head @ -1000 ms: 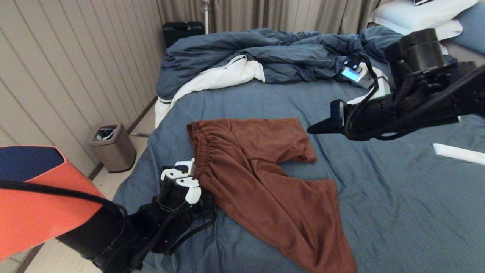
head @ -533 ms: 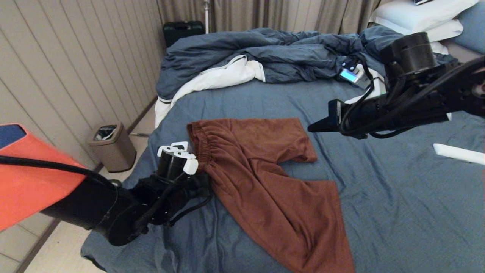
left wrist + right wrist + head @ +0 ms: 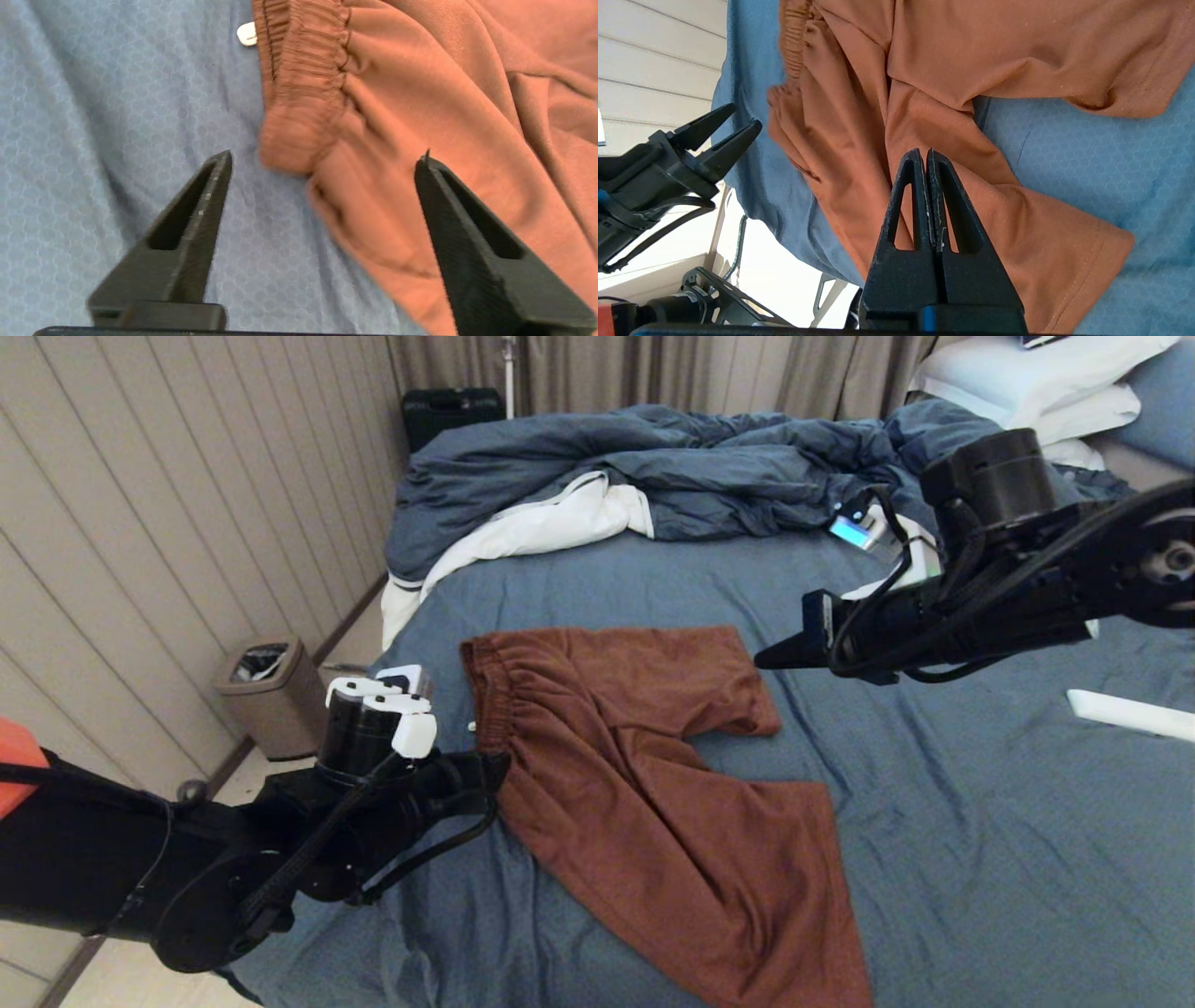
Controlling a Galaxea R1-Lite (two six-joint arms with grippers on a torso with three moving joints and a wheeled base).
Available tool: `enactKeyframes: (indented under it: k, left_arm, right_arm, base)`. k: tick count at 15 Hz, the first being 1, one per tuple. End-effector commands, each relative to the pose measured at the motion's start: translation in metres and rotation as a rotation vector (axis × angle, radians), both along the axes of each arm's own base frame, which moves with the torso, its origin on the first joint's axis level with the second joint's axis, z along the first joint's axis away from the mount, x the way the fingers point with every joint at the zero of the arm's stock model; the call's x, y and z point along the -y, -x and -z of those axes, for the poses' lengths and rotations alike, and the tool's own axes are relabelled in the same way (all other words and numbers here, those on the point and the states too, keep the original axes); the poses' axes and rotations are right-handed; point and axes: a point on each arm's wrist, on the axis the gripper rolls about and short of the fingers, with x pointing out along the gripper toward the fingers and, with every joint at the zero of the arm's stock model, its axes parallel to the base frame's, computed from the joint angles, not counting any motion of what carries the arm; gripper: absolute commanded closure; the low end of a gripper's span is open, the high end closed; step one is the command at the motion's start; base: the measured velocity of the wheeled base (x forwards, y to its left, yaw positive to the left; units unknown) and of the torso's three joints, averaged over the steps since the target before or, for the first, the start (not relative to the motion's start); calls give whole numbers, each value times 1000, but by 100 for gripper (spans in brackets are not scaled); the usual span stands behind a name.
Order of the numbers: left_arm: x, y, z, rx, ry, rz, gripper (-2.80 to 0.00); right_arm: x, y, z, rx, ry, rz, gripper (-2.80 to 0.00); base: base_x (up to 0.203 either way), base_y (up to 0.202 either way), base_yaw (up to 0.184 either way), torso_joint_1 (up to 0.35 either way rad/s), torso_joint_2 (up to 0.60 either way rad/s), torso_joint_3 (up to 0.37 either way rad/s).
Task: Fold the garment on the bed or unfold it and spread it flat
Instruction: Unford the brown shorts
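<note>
- The left gripper [image 3: 322,158] has let go of the waistband and drawn back left, its fingers now spread wide and empty.
- The garment [image 3: 653,784] lies spread on the bed [image 3: 980,821], just right of it.
- Farther right, the right gripper [image 3: 926,156] hovers above, fingers pressed together, empty.

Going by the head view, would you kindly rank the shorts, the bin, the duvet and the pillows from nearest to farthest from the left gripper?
From the open left gripper:
1. Shorts, just beside it on the bed.
2. Bin, on the floor by the wall.
3. Duvet, rumpled across the bed's far part.
4. Pillows, far corner.
</note>
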Motion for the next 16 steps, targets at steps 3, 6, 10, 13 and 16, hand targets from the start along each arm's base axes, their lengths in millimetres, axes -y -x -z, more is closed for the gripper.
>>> enactKeyframes:
  k: [3,6,10,13,16]
  left_arm:
    - [-5,11,-7,-14,42,57,-280]
    - [-2,-5,9,-100,111,67,-280]
    - [-8,-36,26,-149,139,29,-280]
    - [-5,-43,42,-177,117,21,-280]
    - [-4,-44,46,-186,113,20,-280]
  right_arm:
    - [-1,-2,2,-10,0,-1,0]
    - [-1,-4,5,-18,1,-2,0]
    - [1,-12,10,-28,2,10,0]
    - [1,-14,12,-34,3,10,0]
    - [1,-15,12,-36,2,10,0]
  base:
    - [0,0,0,0,0,0]
    - [0,0,0,0,0,0]
    - [0,0,0,0,0,0]
    - [0,0,0,0,0,0]
    - [0,0,0,0,0,0]
